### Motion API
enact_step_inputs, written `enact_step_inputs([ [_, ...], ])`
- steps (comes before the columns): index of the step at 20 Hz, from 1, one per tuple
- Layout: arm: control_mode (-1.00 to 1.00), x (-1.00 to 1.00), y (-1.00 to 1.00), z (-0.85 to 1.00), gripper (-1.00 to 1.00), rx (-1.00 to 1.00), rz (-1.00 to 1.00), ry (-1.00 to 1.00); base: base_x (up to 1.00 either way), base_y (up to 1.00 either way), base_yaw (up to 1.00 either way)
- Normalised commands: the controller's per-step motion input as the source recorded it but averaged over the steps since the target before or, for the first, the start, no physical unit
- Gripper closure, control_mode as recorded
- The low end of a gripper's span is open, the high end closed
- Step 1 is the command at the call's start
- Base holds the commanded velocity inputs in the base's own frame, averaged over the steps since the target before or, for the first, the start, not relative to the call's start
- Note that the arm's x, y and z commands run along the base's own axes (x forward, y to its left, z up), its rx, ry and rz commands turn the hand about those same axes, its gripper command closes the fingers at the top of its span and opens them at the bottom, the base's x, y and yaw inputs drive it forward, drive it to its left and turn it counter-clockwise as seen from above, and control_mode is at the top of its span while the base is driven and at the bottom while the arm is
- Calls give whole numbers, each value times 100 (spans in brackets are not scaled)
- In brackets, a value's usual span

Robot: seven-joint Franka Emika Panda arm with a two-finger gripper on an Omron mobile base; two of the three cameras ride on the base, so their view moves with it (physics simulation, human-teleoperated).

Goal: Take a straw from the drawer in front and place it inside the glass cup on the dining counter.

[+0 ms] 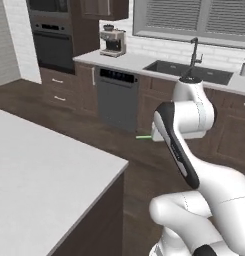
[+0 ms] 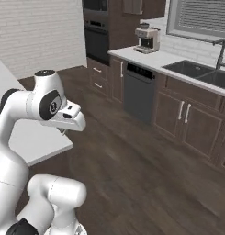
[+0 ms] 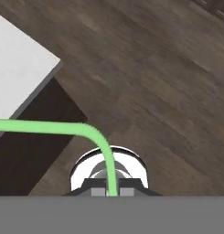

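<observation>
The light-green straw point(image 3: 49, 127) runs up from between my fingertips and bends sideways across the hand view. My gripper point(image 3: 112, 191) is shut on its lower end. In the left base view one green end of the straw point(image 1: 143, 136) pokes out to the left of the hand, which the white arm hides. The hand hangs over the dark wood floor, just off the corner of the dining counter point(image 3: 17, 68), whose white top point(image 1: 39, 170) reaches in from the left. The glass cup is out of view. I cannot tell whether either of two shut drawers point(image 1: 57, 80) by the wall is the drawer.
Along the far wall runs a white counter with a coffee machine point(image 1: 113, 42), a sink point(image 1: 189, 72) and a tap. Below it stand a dishwasher point(image 1: 117, 97) and dark cabinet doors point(image 2: 185, 121). A built-in oven point(image 1: 53, 45) stands at the left. Bare floor lies between island and wall.
</observation>
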Motion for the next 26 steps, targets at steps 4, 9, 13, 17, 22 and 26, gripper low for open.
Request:
enact_step_inputs([
  [4,100,0,0,0,100,0,0,0,86,-53,17],
  [9,100,0,0,0,100,0,0,0,100,-43,15],
  [13,100,0,0,0,100,0,0,0,100,-12,13],
  [17,100,0,0,0,100,0,0,0,100,-14,16],
  [22,100,0,0,0,100,0,0,0,100,-20,27],
  [26,100,0,0,0,100,0,0,0,100,-31,46],
])
